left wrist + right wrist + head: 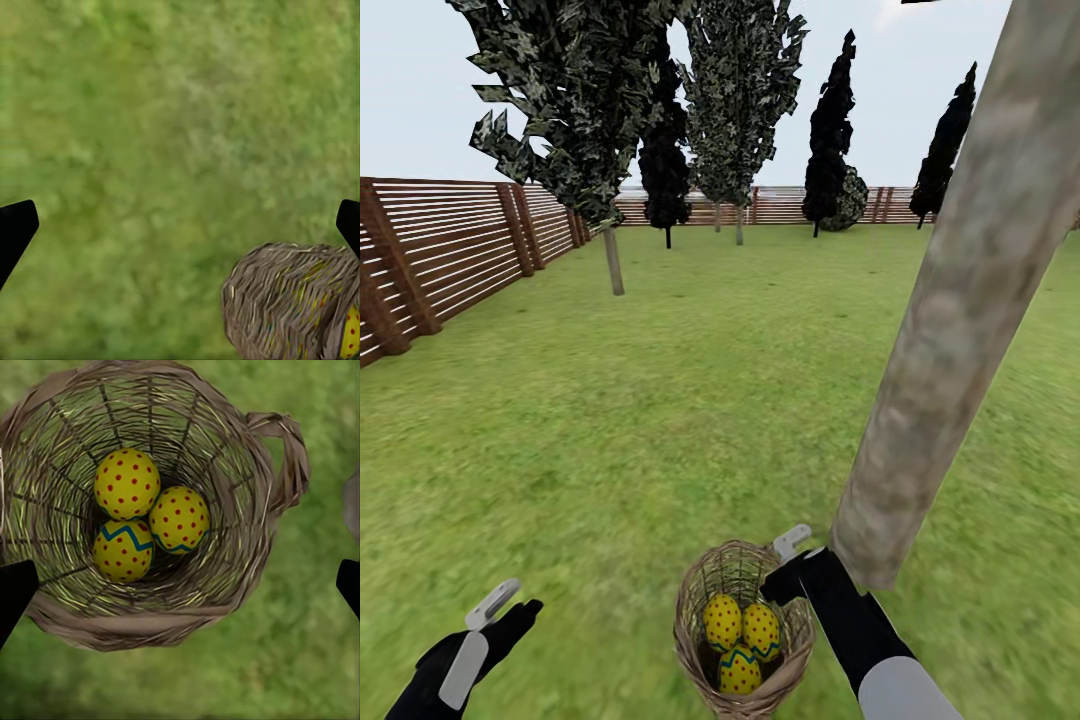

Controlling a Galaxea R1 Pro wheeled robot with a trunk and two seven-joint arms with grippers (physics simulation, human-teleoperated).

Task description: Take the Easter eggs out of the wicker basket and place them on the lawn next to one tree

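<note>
1. Head view: the wicker basket (743,630) stands on the lawn (690,400) just beside the foot of a thick grey-brown tree (950,330). Three Easter eggs (741,640) lie inside, touching one another.
2. Head view also gives the wider garden: a brown slatted fence (450,250) along the left and far side, with thinner and darker trees (830,130) well beyond.
3. Right wrist view looks straight down into the basket (142,502): the eggs (146,521) are clustered at the bottom, two showing a blue-green zigzag band, and one loop handle (289,454) stands at the rim. The head view does not resolve these markings as clearly.
4. Left wrist view shows grass and only the basket's outer wall (289,300), with a sliver of yellow egg (351,334) through the weave.
5. No brands, labels or writing are legible.
6. Right gripper (788,565): poised at the basket rim above the eggs, fingers spread wide, grasping nothing.
7. Left gripper (510,605): over bare grass, apart from the basket, fingers spread, empty.
</note>
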